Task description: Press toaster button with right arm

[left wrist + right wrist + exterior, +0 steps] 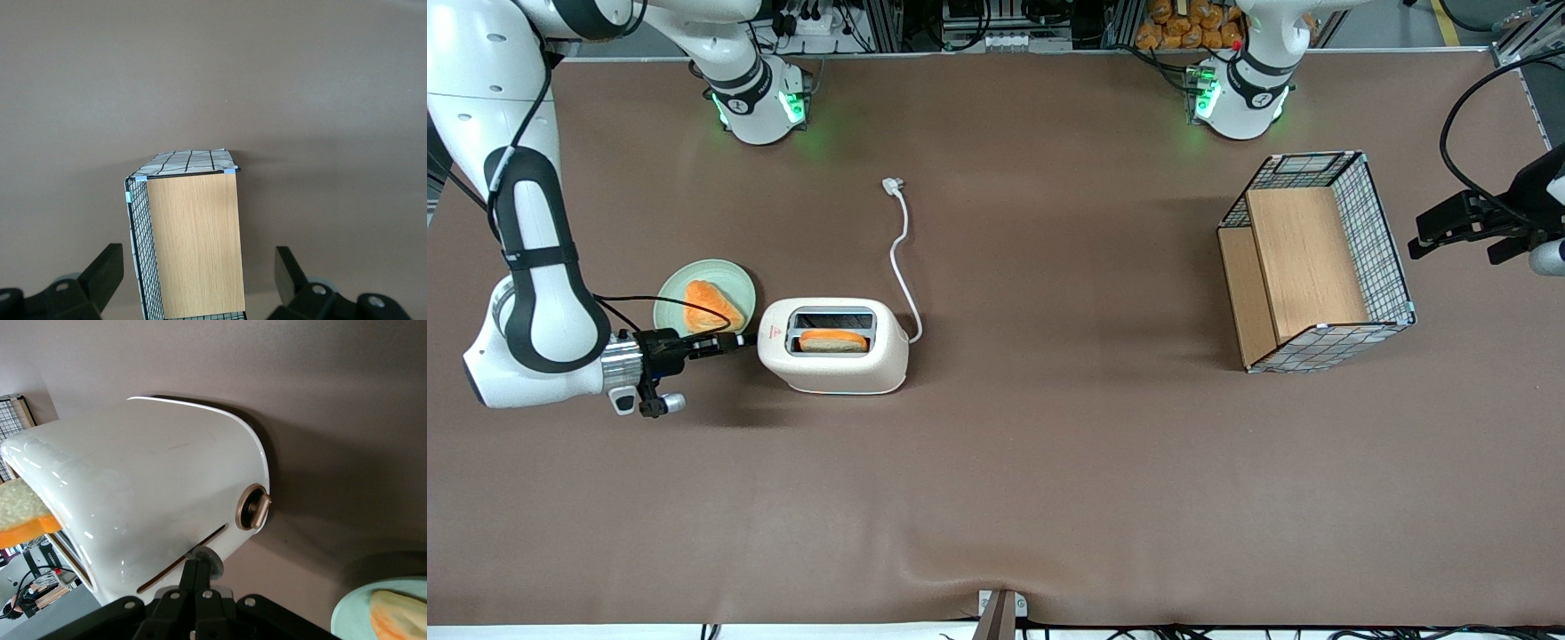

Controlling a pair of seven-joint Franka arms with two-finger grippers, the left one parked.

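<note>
Cream-white rounded toaster [833, 348] on brown counter [1049, 462], bread slice [832, 340] in dark top slot. Long axis runs toward working arm's end; red-marked narrow end faces hand [734, 340]. Green plate [679, 295] just beside toaster. Hand fingers closed together, tips touching toaster button [205, 559].

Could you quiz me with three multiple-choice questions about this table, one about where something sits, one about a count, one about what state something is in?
1. Where is the green plate?
A. in the wire basket
B. beside the toaster's narrow end
C. on top of the toaster

2. How many bread pieces show?
A. one
B. two
C. four

3. The gripper is
A. shut, tips at the toaster's lever
B. holding bread
C. high above the table

Answers:
B, plate lies next to the toaster.
B, one on the plate, one in the slot.
A, the fingers meet against the toaster button.
</note>
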